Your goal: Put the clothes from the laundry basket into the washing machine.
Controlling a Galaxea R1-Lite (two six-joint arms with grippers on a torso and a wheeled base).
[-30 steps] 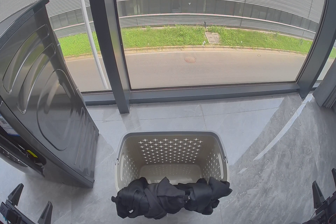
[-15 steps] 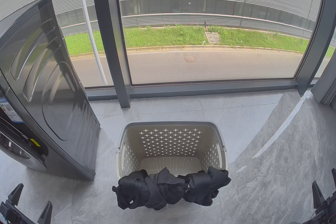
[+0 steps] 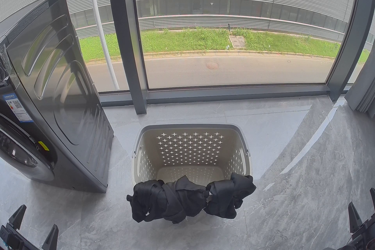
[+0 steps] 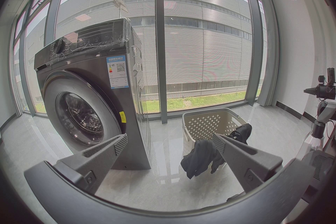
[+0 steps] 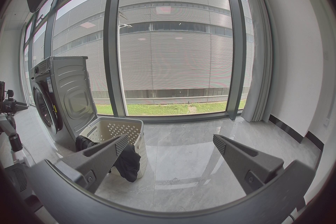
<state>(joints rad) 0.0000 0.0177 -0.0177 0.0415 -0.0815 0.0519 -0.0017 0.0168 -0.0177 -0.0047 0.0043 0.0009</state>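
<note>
The head camera's shift bares more of the dark grey front-loading washing machine [image 3: 58, 98] at nine o'clock; crumpled black clothes [image 3: 191, 200] drape the six-o'clock rim of the cream perforated laundry basket [image 3: 191, 127], left gripper [image 4: 169, 139] and right gripper [image 5: 169, 139] released, pickup pending.

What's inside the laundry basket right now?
Black clothes hang bunched over the near rim of the laundry basket. The visible floor and perforated walls inside look bare. The strip of floor right behind the clothes is covered.

Blue-and-white label [image 4: 117, 71] on washing machine [image 4: 87, 68], yellow sticker [image 4: 122, 117], print illegible
</note>
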